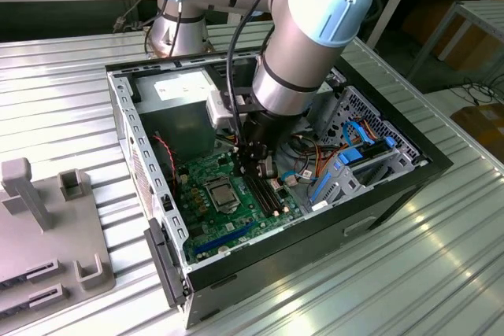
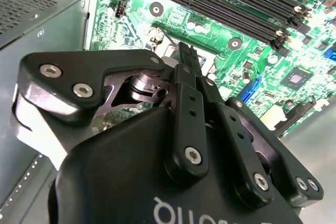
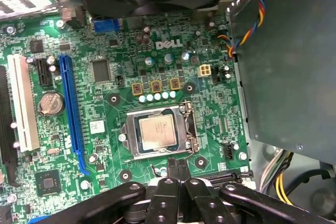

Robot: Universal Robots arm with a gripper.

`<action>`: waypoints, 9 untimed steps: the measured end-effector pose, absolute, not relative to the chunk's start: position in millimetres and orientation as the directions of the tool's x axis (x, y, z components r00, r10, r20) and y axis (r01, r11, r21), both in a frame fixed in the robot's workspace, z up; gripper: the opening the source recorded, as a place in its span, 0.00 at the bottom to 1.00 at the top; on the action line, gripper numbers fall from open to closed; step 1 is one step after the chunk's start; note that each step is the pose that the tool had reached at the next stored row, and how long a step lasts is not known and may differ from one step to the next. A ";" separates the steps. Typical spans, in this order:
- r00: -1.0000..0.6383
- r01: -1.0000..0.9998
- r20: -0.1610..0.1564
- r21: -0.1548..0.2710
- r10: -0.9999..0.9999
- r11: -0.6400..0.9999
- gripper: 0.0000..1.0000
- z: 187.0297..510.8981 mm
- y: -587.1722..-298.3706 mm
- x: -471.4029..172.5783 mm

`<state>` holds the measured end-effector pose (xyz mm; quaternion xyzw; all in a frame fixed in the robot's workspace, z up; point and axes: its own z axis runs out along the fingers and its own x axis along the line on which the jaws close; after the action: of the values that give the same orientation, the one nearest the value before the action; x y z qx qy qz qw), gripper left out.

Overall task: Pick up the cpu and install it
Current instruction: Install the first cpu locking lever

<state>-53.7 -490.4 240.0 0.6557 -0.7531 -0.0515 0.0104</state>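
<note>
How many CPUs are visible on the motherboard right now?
1: the cpu sits in the silver socket frame, mid-motherboard. The end effector hovers beside it, fingers together.

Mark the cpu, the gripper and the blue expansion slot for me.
cpu (image 3: 157,131), first wrist view, middle of its metal top.
gripper (image 3: 178,167), first wrist view, midway between its fingertips.
blue expansion slot (image 3: 71,114), first wrist view, mid-length of its body.

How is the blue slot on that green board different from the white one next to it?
In the first wrist view, the blue slot is clearly longer than the white slot. The blue slot is narrow, the white slot wider. The blue slot lies nearer the cpu, the white slot farther from it. Both are straight, run side by side on the green motherboard, and have nothing plugged in.
</note>
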 end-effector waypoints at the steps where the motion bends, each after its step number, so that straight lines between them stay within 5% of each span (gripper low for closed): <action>1: -0.133 -0.988 -0.052 0.090 -0.990 0.128 0.11 240.0 -491.0 -53.7; 9: -0.078 -0.994 -0.051 0.081 -0.996 0.074 0.11 238.3 -494.3 -53.7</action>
<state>-53.7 -494.3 238.3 0.6790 -0.7326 -0.0470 0.0089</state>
